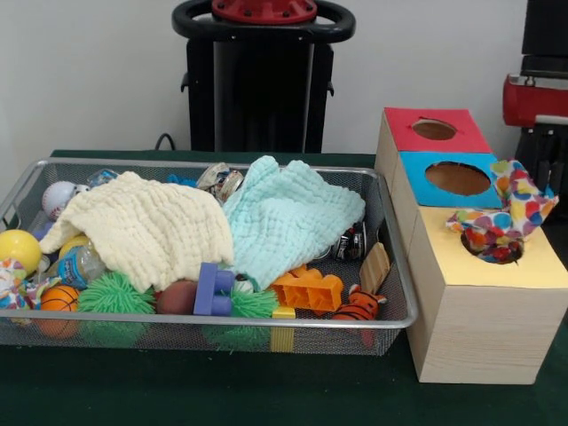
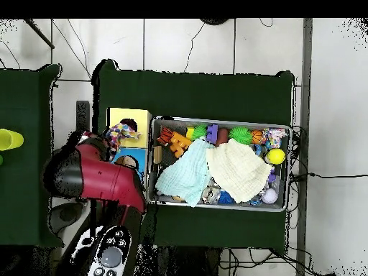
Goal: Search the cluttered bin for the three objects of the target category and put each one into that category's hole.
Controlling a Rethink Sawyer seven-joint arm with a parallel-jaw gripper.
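Dark green counter, seen from across it. Toward the left edge, the bin (image 1: 222, 321), a shallow basket of silver wire mesh, crowded with toys. Draped over the heap, a plain cream cloth (image 1: 142, 226) on the left and a mint-green cloth (image 1: 288, 217) just beside it on the right, touching at the middle. Along the bin's wall nearest the counter's front edge: a yellow ball (image 1: 18, 248), a small orange basketball (image 1: 59, 299), a green spiky ball (image 1: 115, 293), a purple block (image 1: 213, 288), an orange block (image 1: 306, 288) and a striped tiger toy (image 1: 359, 303).

Just beside the bin, toward the counter's right edge, a row of pale wooden boxes. Farthest back, a red top with its round hole (image 1: 434, 130); next, a blue top with its round hole (image 1: 457, 178); nearest the front edge, a yellow top.

One polka-dot cloth (image 1: 501, 217), white with bright multicoloured dots, bunched up and standing out of the yellow hole (image 1: 508, 255), partly tucked in, covering most of the opening.

At the right edge behind that cloth, a dark shape below a red band, seemingly the gripper (image 1: 543, 160); wide or narrow impossible to tell. From overhead, the red arm (image 2: 93, 180) bent above the boxes, hiding the red top.
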